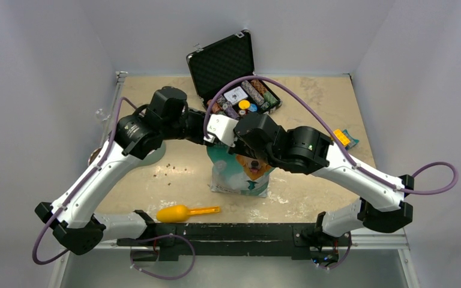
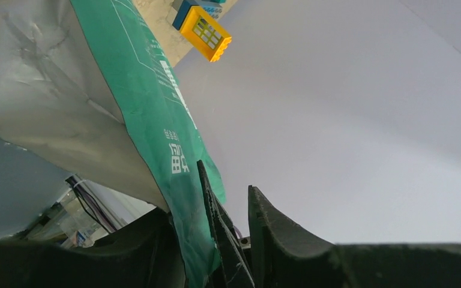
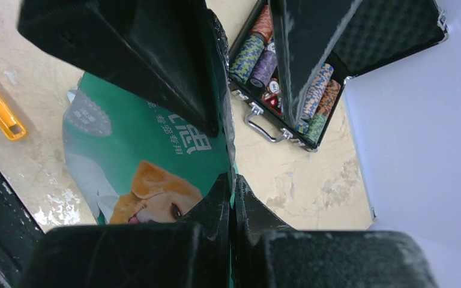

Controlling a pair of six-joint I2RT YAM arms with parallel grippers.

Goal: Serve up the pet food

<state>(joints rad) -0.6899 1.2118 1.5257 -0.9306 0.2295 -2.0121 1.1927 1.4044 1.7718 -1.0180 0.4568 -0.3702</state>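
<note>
Left arm [image 1: 90, 186] and right arm [image 1: 360, 174]: white shells, black joints, 1 looping purple cable [image 1: 255, 77] each; left gripper [image 2: 227, 180] has black wedge fingers.

The right pincer [image 3: 233, 195] is clamped on the top edge of the teal pouch [image 3: 150, 150], retriever's face showing. Beyond it, an open case [image 3: 390, 30] of poker chips [image 3: 249, 57] sits on the worktop [image 3: 288, 174].
</note>
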